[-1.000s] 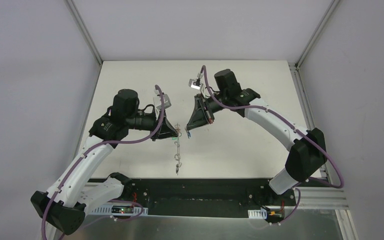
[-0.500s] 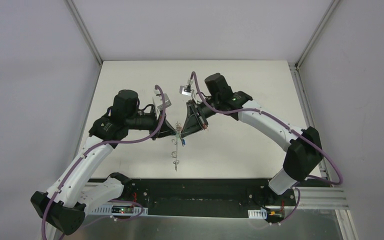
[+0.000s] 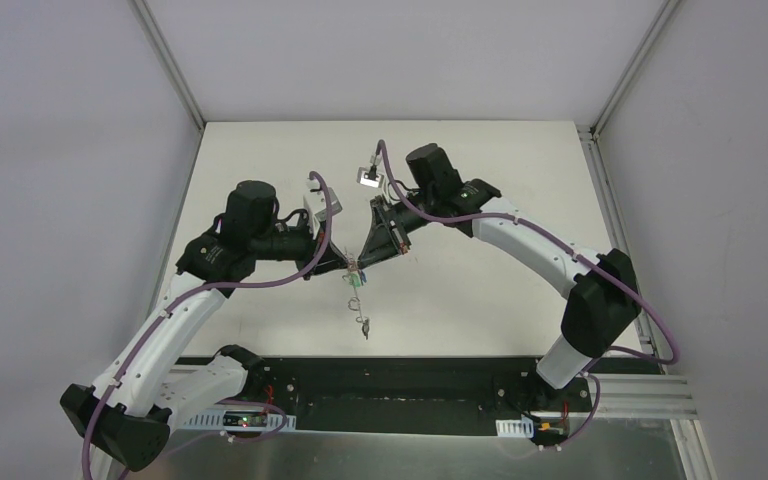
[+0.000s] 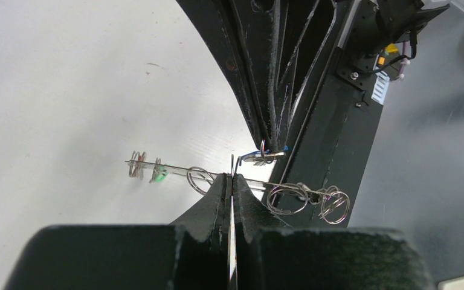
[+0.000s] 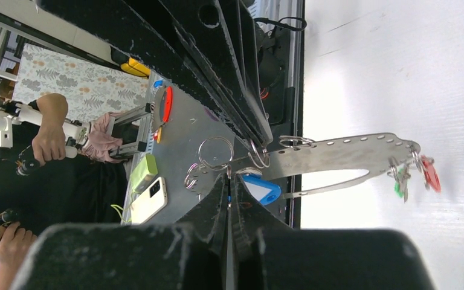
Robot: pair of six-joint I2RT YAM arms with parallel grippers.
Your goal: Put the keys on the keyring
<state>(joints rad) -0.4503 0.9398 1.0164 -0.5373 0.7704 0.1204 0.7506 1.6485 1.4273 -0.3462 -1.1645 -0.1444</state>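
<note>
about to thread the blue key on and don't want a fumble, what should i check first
1. Left gripper shut on the keyring: ok.
2. Right gripper shut on the blue-tag key: ok.
3. Key brought right up to the keyring: ok, it sits beside the left fingertips.
4. Key lined up with the keyring's opening: cannot tell, no opening shows.
5. Red tag and green tag hanging at the far end, away from both grips: ok.
</note>
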